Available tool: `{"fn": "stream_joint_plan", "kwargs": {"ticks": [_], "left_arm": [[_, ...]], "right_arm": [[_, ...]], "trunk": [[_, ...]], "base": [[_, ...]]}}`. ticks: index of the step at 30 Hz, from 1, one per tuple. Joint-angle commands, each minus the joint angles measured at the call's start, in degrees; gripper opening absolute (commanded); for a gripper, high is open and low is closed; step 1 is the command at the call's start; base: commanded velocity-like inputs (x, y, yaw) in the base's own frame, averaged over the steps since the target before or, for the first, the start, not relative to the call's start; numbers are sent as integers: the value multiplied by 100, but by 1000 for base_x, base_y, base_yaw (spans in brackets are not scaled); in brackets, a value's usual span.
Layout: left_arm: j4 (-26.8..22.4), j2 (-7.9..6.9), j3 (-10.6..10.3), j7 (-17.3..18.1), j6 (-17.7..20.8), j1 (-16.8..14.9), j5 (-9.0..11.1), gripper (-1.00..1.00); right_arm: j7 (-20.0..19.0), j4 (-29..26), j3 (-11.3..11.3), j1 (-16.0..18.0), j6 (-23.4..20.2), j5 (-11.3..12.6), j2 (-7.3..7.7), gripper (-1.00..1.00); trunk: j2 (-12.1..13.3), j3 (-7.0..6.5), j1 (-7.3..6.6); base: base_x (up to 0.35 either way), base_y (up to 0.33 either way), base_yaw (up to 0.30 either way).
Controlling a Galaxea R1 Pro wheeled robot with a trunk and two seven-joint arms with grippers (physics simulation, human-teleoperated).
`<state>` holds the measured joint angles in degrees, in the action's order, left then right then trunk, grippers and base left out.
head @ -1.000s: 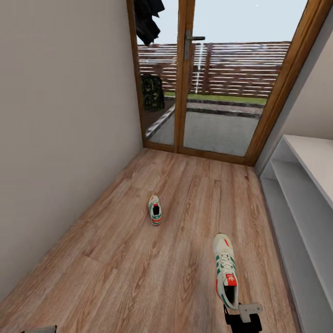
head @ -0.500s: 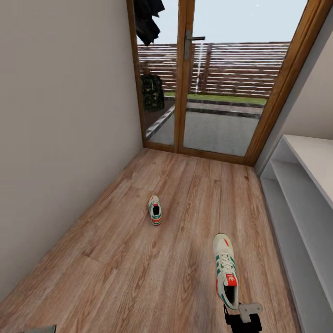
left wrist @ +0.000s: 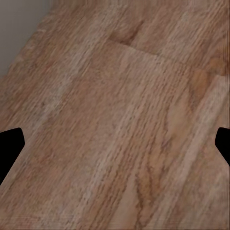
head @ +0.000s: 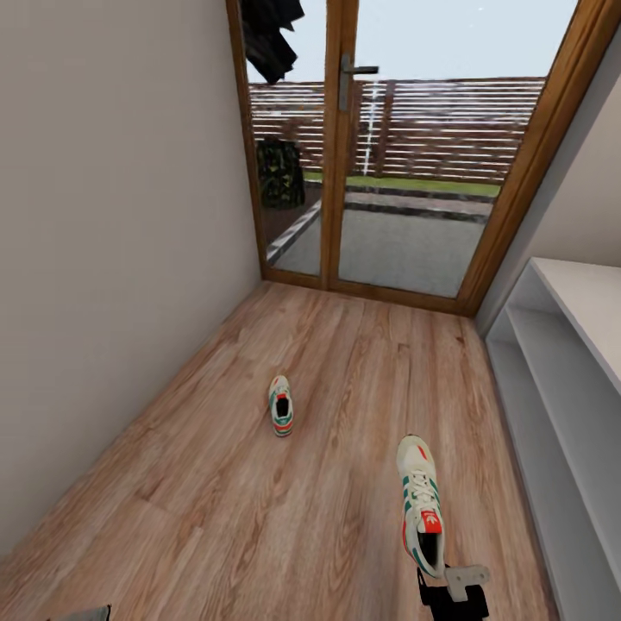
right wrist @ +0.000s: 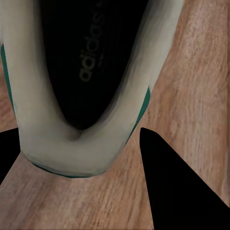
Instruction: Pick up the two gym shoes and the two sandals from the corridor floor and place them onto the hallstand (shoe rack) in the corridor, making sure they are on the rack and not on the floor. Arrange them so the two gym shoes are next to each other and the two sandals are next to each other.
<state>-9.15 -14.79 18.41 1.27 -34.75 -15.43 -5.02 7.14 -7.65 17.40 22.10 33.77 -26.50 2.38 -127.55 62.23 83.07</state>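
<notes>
wood corridor floor (head: 259,517), one gym shoe (head: 280,405) on it

We see our right hand (head: 454,586) as a black block carrying a pale grey bracket; in the wrist views, its fingers (right wrist: 167,187) are plain black wedges.

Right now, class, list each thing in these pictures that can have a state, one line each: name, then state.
Near gym shoe: held at the heel by the right gripper, toe pointing away.
Far gym shoe: resting upright on the corridor floor, ungrasped.
Left gripper: jaws open, nothing between them.
Hallstand: visible shelves bare.
Glass door: closed.
</notes>
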Motion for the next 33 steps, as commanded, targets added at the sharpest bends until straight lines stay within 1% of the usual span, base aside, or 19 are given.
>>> {"fn": "stream_joint_plan", "kwargs": {"ticks": [1,9,27,33], "left_arm": [[6,1,49,13,-21,-4,-52,100],[9,-6,54,11,-23,-4,-50,100],[10,-7,50,7,-17,-4,-52,100],[10,-5,49,8,-20,-4,-52,100]], "right_arm": [[50,9,18,5,15,-57,0,-100],[50,9,21,5,15,-57,9,-100],[50,9,19,5,15,-47,1,-100],[50,9,18,3,15,-46,0,-100]], "trunk": [[-1,4,2],[-1,4,2],[-1,4,2],[-1,4,2]], "base": [[283,-161,0],[292,-143,0],[332,16,0],[254,-109,0]]}}
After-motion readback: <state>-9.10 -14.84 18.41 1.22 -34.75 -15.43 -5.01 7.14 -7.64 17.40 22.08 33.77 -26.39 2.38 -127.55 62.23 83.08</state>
